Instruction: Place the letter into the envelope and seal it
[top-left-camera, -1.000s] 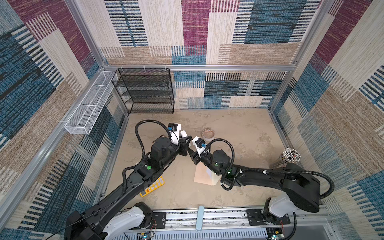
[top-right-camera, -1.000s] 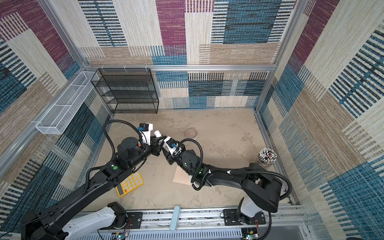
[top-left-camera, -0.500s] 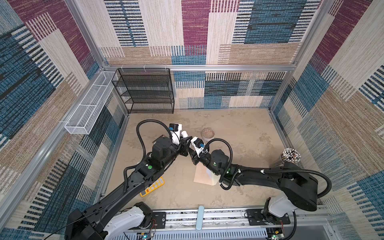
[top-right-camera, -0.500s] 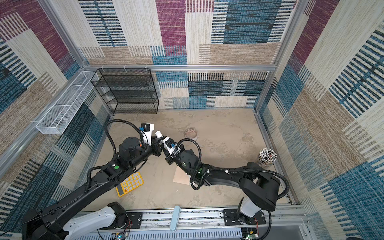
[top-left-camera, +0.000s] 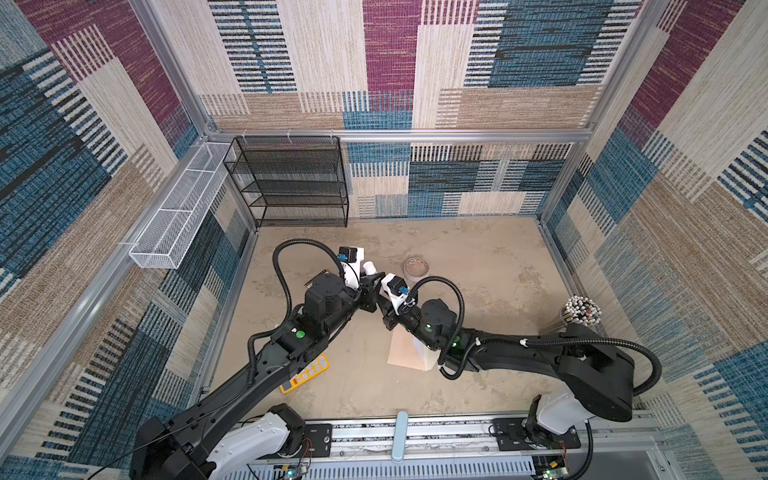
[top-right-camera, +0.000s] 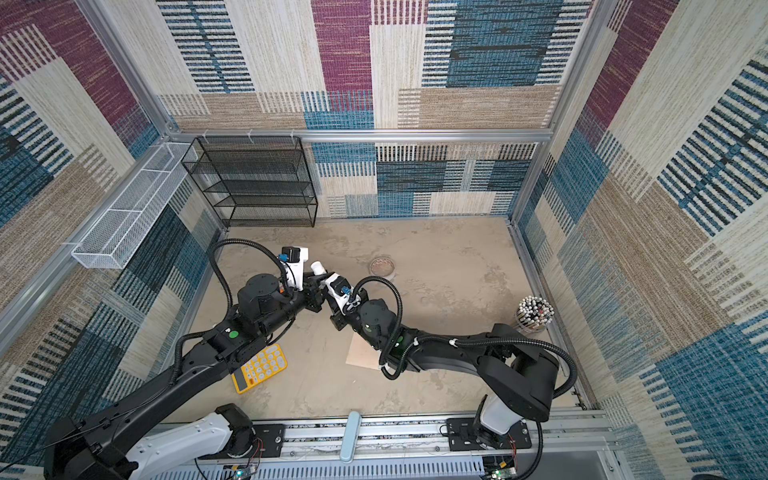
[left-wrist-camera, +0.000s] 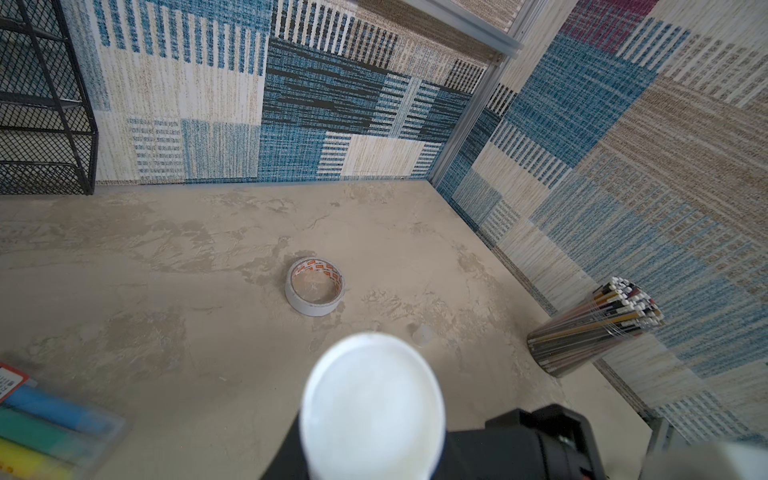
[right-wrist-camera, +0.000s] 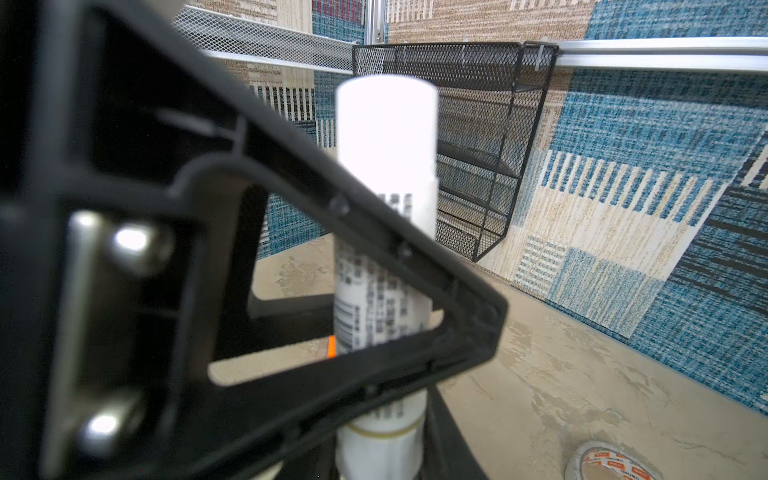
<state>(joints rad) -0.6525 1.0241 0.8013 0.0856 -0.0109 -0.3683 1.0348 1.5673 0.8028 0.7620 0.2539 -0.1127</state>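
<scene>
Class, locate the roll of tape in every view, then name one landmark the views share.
Both top views: tape roll on the table, just behind centre.
Left wrist: mid-picture, on bare table.
Right wrist: cut off at a picture corner.
Shared landmark: black mesh rack.

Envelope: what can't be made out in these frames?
- envelope: the right arm covers its right part in both top views; flap state hidden; absent from both wrist views.
- letter: not surely seen; a pale patch beside that arm may be it or the flap.
- white tube: label blurred in the right wrist view, partly behind a black frame.
- calculator: the left arm overlaps it in both top views; keys too small to read.
</scene>
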